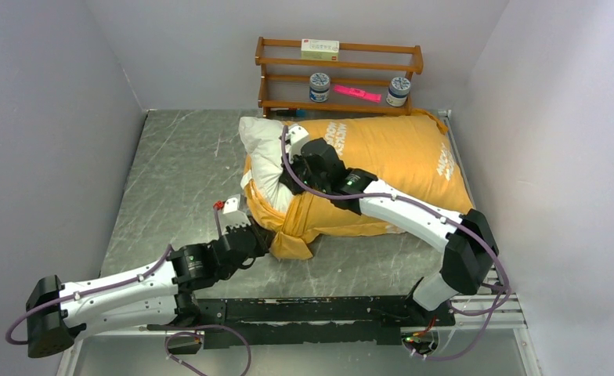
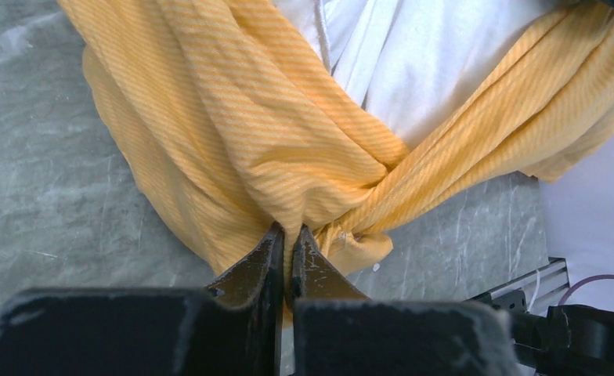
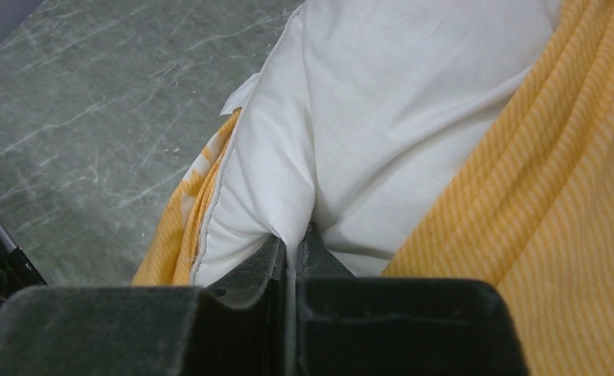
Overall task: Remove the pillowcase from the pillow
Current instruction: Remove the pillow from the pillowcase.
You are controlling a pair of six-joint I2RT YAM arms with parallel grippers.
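Note:
The orange-yellow pillowcase (image 1: 398, 157) lies across the table's right half with white lettering up. The white pillow (image 1: 263, 145) sticks out of its open left end. My left gripper (image 1: 266, 239) is shut on a bunched fold of the pillowcase's opening edge (image 2: 288, 180) at the near left; its gripper (image 2: 288, 235) pinches the cloth tight. My right gripper (image 1: 292, 182) is shut on a fold of the white pillow (image 3: 366, 117); in the right wrist view the gripper (image 3: 292, 239) squeezes white cloth, with pillowcase (image 3: 554, 235) to the right.
A wooden shelf (image 1: 339, 78) stands at the back wall with a box (image 1: 319, 49), two jars (image 1: 319, 86) and a pink item (image 1: 357, 93). Grey walls close both sides. Bare marble-patterned table (image 1: 178, 172) lies to the left.

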